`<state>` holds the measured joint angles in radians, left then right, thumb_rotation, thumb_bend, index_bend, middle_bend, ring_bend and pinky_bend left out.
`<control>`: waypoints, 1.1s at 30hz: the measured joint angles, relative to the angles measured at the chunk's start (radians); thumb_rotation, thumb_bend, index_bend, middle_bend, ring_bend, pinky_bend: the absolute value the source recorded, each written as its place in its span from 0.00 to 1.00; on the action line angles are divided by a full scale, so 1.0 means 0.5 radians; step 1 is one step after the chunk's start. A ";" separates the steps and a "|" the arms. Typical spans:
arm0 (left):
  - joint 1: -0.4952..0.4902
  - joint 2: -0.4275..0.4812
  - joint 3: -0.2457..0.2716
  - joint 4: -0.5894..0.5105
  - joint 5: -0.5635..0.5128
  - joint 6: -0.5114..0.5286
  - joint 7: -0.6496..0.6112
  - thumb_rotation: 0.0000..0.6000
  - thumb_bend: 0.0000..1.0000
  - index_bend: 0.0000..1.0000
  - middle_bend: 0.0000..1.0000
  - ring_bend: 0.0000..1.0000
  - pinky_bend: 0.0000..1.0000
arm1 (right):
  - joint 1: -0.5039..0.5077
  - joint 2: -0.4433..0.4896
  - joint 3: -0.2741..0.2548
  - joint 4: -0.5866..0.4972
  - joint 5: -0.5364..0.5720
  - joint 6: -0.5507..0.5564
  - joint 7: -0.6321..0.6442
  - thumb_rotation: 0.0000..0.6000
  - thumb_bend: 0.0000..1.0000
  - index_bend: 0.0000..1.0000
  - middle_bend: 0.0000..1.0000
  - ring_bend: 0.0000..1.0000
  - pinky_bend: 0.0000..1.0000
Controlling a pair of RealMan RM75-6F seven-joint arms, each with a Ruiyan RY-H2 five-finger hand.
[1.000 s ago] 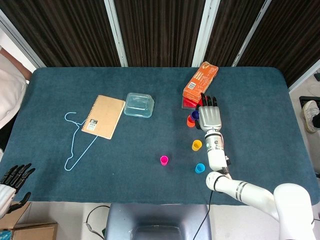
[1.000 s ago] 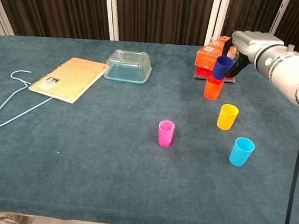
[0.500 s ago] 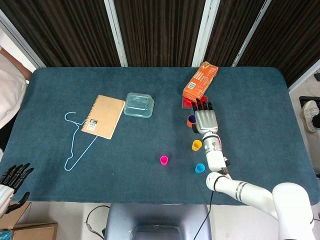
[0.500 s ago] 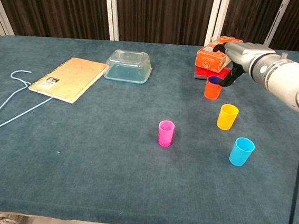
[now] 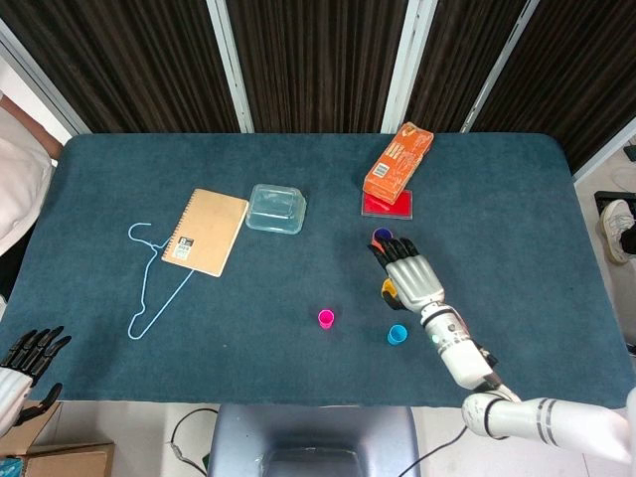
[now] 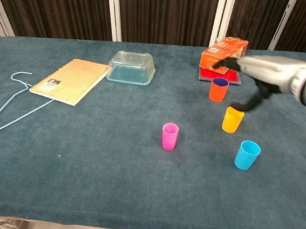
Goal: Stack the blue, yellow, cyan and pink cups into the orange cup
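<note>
1. The fingers (image 6: 250,105) of the right hand (image 5: 409,274) are spread and empty, held just above the yellow cup (image 6: 232,120).
2. The blue cup (image 6: 219,82), carried a second ago, has been left nested in the orange cup (image 6: 218,91).
3. Yellow is judged next; the cyan cup (image 6: 246,155) and pink cup (image 6: 170,136) stand apart.
4. The left hand (image 5: 24,360) hangs off the table, fingers apart.
</note>
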<state>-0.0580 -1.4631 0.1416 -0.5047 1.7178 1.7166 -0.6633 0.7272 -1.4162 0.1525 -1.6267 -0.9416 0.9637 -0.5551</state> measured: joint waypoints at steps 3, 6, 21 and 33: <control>-0.001 -0.002 0.007 -0.005 0.009 0.002 0.013 1.00 0.43 0.00 0.00 0.00 0.08 | -0.035 0.002 -0.063 0.034 -0.045 -0.003 0.027 1.00 0.49 0.25 0.00 0.00 0.04; -0.002 -0.002 0.009 -0.008 0.010 0.002 0.019 1.00 0.43 0.00 0.00 0.00 0.08 | -0.036 -0.040 -0.074 0.126 -0.032 -0.022 0.042 1.00 0.49 0.29 0.00 0.00 0.04; -0.002 0.005 0.003 -0.005 0.001 0.001 -0.008 1.00 0.43 0.00 0.00 0.00 0.08 | -0.005 -0.235 -0.072 0.368 0.036 -0.019 0.023 1.00 0.49 0.53 0.00 0.00 0.10; -0.003 0.000 0.004 0.001 0.001 -0.007 0.002 1.00 0.43 0.00 0.00 0.00 0.08 | 0.016 -0.273 0.128 0.391 0.047 0.136 0.089 1.00 0.49 0.56 0.01 0.00 0.14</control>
<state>-0.0596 -1.4633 0.1438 -0.5040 1.7184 1.7132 -0.6623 0.7353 -1.5527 0.2166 -1.4313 -0.9179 1.0318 -0.5106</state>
